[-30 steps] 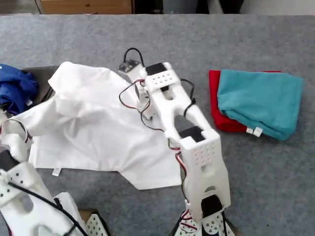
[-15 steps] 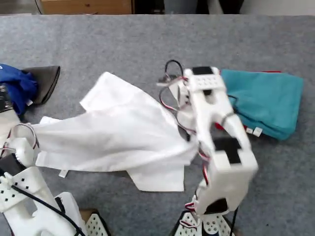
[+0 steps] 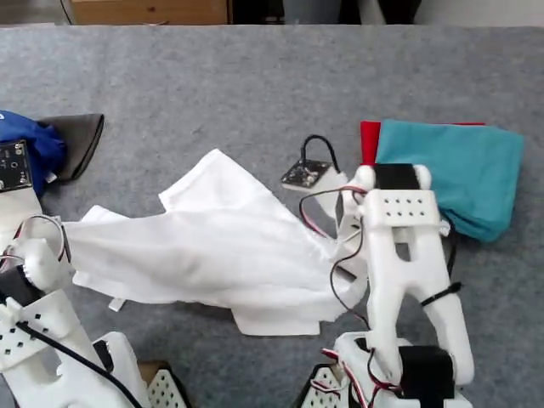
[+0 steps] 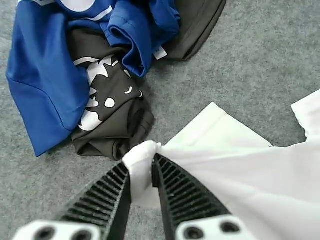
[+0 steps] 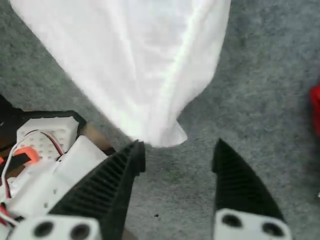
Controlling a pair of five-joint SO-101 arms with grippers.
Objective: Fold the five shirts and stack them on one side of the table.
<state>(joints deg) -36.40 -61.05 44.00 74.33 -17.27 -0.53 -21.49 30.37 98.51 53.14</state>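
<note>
The left end effector (image 4: 141,162) is pinched narrow on a bunched corner of the white shirt (image 4: 240,170). The left wrist view makes this plain, while from above the grip is tucked under the left arm (image 3: 34,314) at the near left edge. The right end effector (image 5: 178,147) stands wide and holds nothing, its ribbed fingers either side of a drooping fold of the same shirt over the grey tabletop (image 5: 260,65). Whether the cloth brushes a finger cannot be told, and from above these fingers are hidden beneath the right arm (image 3: 406,246).

Just beyond the gripped corner, the left wrist view shows a blue shirt (image 4: 45,85) crumpled over a black shirt (image 4: 107,110) with white print. In the high view both are cut off by the left edge. The high view adds a folded teal shirt (image 3: 450,174) lying on a red shirt (image 3: 369,144) at the right, just beside the right arm's wrist.

The white shirt lies rumpled across the middle of the tabletop, drawn out from the left arm to the right arm. The right arm rises from its base at the near edge and bends down at the wrist; the left arm slants in from the near left corner, partly out of frame
</note>
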